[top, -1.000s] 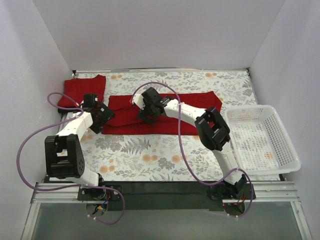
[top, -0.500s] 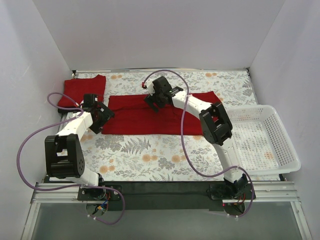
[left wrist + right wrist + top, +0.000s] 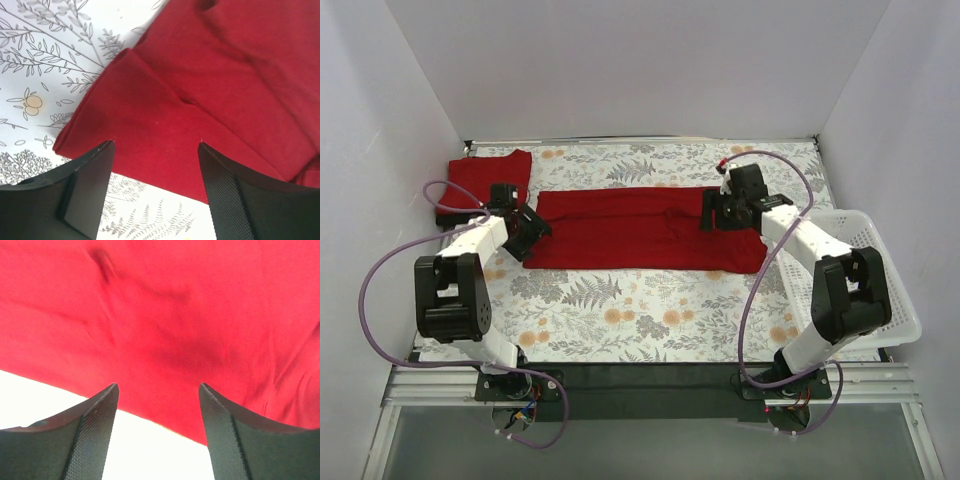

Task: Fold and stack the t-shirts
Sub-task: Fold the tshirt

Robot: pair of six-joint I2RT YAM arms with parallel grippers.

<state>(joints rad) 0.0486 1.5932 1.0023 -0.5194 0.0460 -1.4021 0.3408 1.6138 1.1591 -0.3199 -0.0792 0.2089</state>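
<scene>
A red t-shirt (image 3: 620,235) lies folded into a long band across the middle of the floral table. A second red t-shirt (image 3: 492,180) sits folded at the back left corner. My left gripper (image 3: 528,230) is at the band's left end. In the left wrist view the left gripper (image 3: 155,147) is open, with the t-shirt's corner (image 3: 150,130) lying below and between its fingers. My right gripper (image 3: 710,212) hovers over the band's right part. In the right wrist view the right gripper (image 3: 158,386) is open over the t-shirt's edge (image 3: 165,350), holding nothing.
A white lattice basket (image 3: 890,335) stands at the right edge of the table, and the right arm's elbow reaches over it. White walls close in the left, back and right sides. Purple cables loop from both arms.
The right gripper has swung from the band's middle to its right part. Both grippers' jaws have narrowed a little. The left gripper has barely shifted.
</scene>
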